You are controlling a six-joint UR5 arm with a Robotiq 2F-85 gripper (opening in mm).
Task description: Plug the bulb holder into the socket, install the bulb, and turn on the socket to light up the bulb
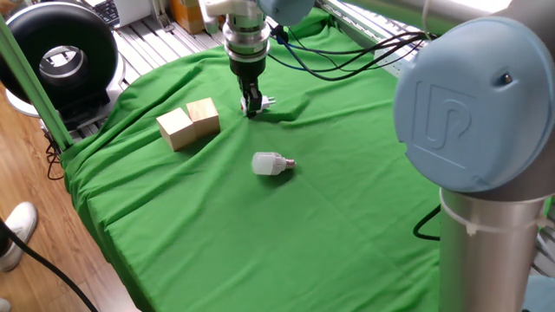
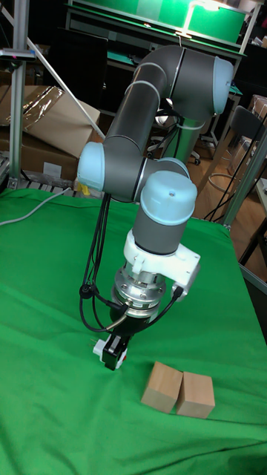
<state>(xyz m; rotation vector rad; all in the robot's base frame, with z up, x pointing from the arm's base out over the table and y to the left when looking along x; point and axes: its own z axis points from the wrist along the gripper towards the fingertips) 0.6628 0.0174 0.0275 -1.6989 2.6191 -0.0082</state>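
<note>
Clamped between the black jaws of the gripper [image 1: 252,107], the small white bulb holder [image 1: 267,102] is held low over the wrinkled green cloth [image 1: 347,182]. The frosted, round-domed bulb [image 1: 270,164] is laid on its side nearby, and two square wooden blocks [image 2: 178,391] are set touching.

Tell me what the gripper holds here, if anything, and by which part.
The gripper is closed on the bulb holder, gripping its white body from the sides, low over the green cloth. The bulb lies free.
</note>
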